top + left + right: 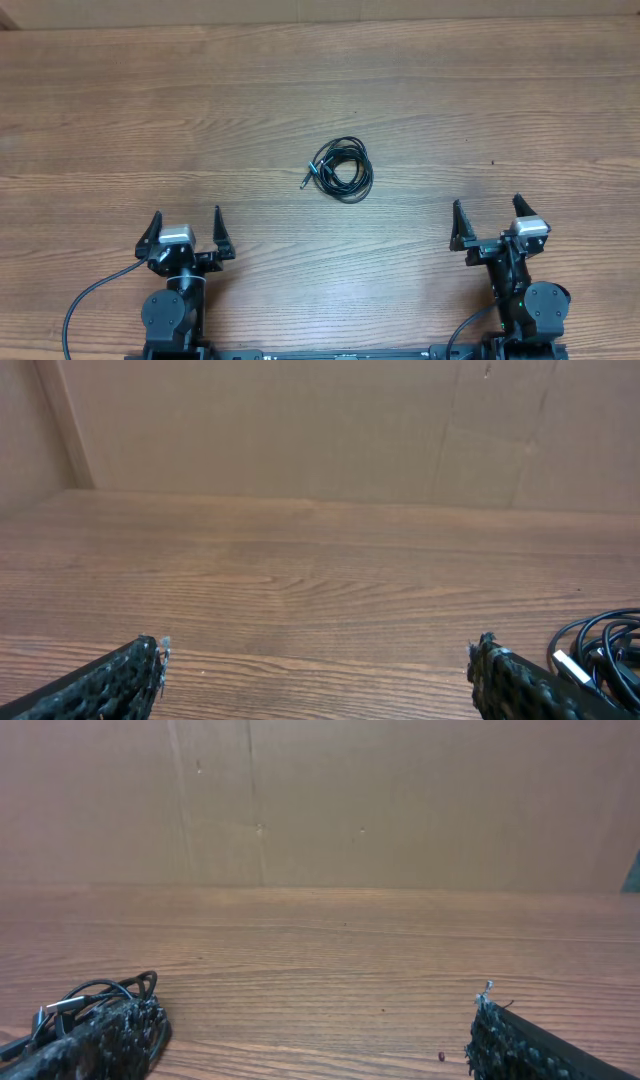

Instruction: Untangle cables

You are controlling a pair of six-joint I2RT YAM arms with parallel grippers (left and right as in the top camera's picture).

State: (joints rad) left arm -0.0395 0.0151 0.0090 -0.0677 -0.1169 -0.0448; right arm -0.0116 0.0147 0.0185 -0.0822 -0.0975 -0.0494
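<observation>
The cables (341, 169) lie as one small black coil near the middle of the wooden table, a metal-tipped plug sticking out at the coil's left. In the left wrist view the cables (603, 650) show at the far right edge; in the right wrist view the cables (88, 997) sit at the lower left, partly behind a finger. My left gripper (187, 231) is open near the front left, well short of the coil, with only bare wood between its jaws (318, 660). At the front right, my right gripper (487, 219) also stands open and holds nothing (318, 1020).
A brown cardboard wall (320, 430) rises along the table's far edge. A tiny dark speck (441, 1056) lies on the wood in front of the right gripper. The arms' own thick black wiring (85, 300) loops near the front edge.
</observation>
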